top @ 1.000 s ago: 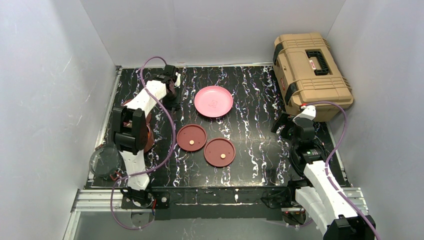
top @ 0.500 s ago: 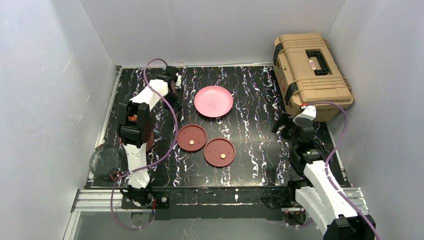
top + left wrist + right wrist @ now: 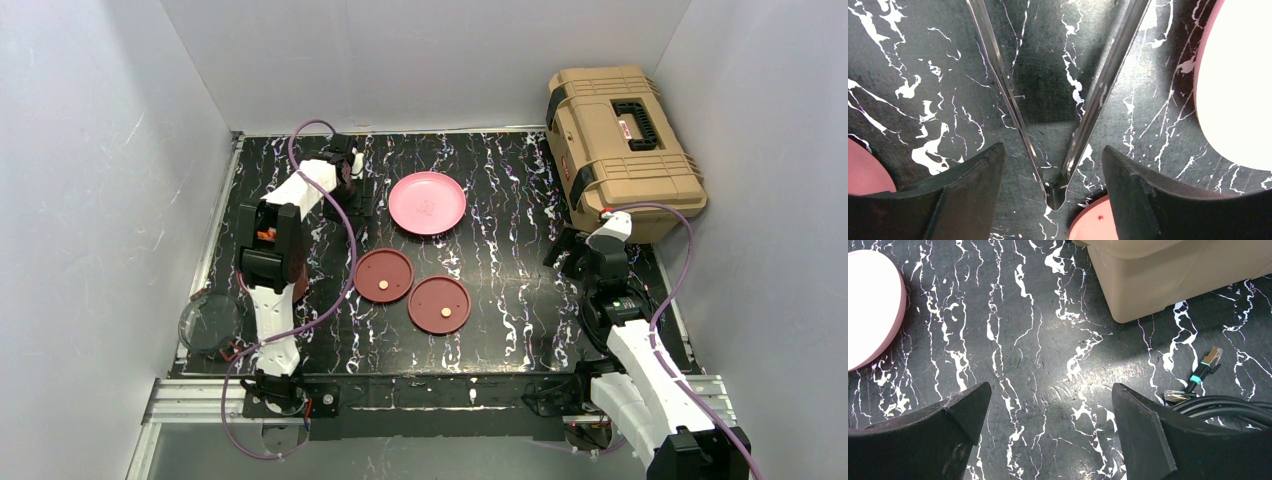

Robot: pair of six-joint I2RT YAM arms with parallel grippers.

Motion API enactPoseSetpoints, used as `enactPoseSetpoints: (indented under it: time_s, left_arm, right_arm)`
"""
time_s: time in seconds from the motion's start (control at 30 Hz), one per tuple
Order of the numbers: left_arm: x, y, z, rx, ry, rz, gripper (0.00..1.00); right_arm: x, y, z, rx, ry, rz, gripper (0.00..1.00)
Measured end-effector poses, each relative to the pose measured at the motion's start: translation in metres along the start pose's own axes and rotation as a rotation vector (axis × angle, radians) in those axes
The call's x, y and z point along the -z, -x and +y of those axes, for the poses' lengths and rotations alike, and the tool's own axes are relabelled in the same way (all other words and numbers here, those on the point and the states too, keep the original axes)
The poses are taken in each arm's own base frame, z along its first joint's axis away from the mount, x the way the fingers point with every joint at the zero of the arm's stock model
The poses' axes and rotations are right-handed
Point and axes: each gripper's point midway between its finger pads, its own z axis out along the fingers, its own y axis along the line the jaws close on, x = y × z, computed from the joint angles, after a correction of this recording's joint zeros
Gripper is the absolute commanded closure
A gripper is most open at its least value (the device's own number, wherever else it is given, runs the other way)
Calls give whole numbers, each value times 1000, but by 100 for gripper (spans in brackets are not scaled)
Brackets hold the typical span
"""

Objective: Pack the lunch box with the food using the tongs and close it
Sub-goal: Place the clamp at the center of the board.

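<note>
The left tool [image 3: 1053, 150] hangs low over the tongs [image 3: 1100, 95], its fingers parted and gripping nothing. The tongs lie flat on the table [image 3: 923, 75] — joined end between the fingers — just beside the pink plate [image 3: 1243, 85]. The right tool [image 3: 1048, 392] gapes wide, empty, near the tan toolbox [image 3: 1173, 280].

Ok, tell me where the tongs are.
In the left wrist view, the tongs sit between the left gripper's spread fingers, with the pink plate just to their right.
</note>
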Motion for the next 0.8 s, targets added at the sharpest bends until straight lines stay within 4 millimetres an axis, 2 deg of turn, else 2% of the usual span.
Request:
enactPoseSetpoints:
  time_s: [0.13, 0.27, 0.37, 0.5, 0.6, 0.67, 0.8]
  left_arm:
    - [4, 2, -2, 0, -11, -10, 24]
    - [23, 10, -4, -3, -22, -55, 21]
    - [51, 19, -5, -4, -31, -121, 20]
    - [107, 25, -5, 2, -42, -250, 19]
    - [147, 15, 1, 21, -33, -325, 19]
    - [165, 6, 6, 42, -22, -348, 17]
    - [178, -24, 16, 98, -5, -334, 14]
  right_arm:
    - [0, 0, 0, 1, -2, 0, 0]
    - [0, 0, -1, 3, -3, 0, 0]
    - [-1, -1, -1, 5, -7, 3, 0]
    - [-1, -1, -2, 6, -8, 5, 0]
    - [-2, -3, -2, 7, -10, 11, 0]
    - [-3, -5, -2, 9, -12, 18, 0]
    - [-3, -6, -2, 9, -13, 23, 0]
